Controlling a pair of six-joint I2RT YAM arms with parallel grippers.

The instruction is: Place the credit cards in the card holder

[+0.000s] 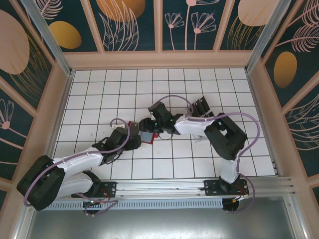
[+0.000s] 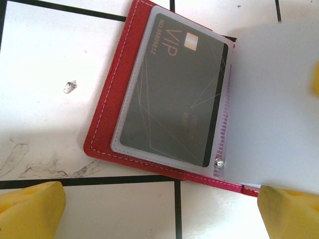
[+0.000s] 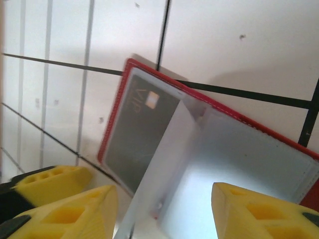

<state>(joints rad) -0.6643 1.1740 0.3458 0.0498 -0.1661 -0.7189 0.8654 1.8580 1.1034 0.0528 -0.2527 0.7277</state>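
Left gripper [image 2: 159, 191] gapes wide over card holder [image 2: 106, 119].

White tiled tabletop [image 1: 99, 89], grey scuff marks [image 2: 45, 169], dark floral wall panels [image 1: 124, 25], metal rail [image 1: 164, 186] at near edge

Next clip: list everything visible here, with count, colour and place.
card holder: one, red, lying open on the table between the grippers.
credit card: one, dark grey, in a clear sleeve of the holder.
sleeve page: one, translucent, raised over the holder's other half.
dark objects: count unclear, black, on the table beyond the right arm.
table: one, white tiles, black lines.
left gripper: one, yellow fingers, open, above the holder.
right gripper: one, yellow fingers, open, at the raised page.
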